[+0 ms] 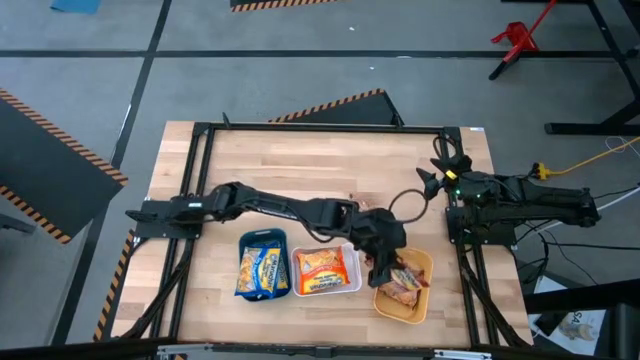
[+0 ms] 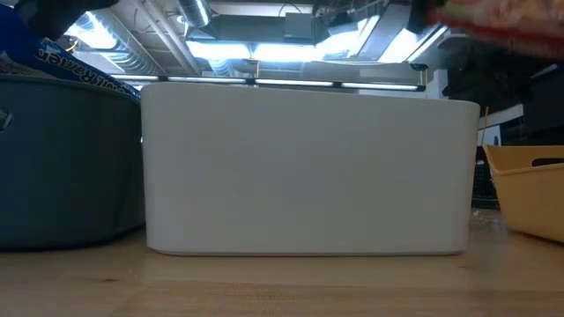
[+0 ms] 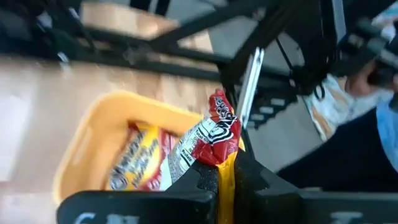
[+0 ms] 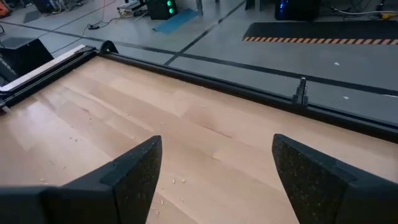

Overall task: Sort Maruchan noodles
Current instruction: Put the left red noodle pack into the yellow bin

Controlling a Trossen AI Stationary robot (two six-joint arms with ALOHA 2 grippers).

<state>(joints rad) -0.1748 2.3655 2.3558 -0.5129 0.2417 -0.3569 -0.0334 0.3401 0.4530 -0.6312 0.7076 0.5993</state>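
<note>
- The left gripper point(image 1: 385, 262) is reaching across the wooden table point(image 1: 330, 170) and hovering over the yellow-orange plastic tray point(image 1: 420, 305) at the near right, its fingers point(image 3: 205, 180) pinching a dark red crinkly Maruchan noodle packet point(image 3: 208, 140) by one end.
- The held packet is hanging above the tray's opening, where another dark red packet with a yellow noodle picture point(image 3: 134, 162) is lying inside.
- The white rectangular tray point(image 1: 350, 285) in the middle is holding an orange noodle packet point(image 1: 320, 270).
- The teal tray point(image 1: 281, 238) to its left is holding blue noodle packets point(image 1: 262, 270).
- The three trays are sitting side by side along the table's near edge.
- The right gripper point(image 4: 214, 180) is waiting over bare wood at the table's right side, its two dark fingers spread wide with nothing between them.
</note>
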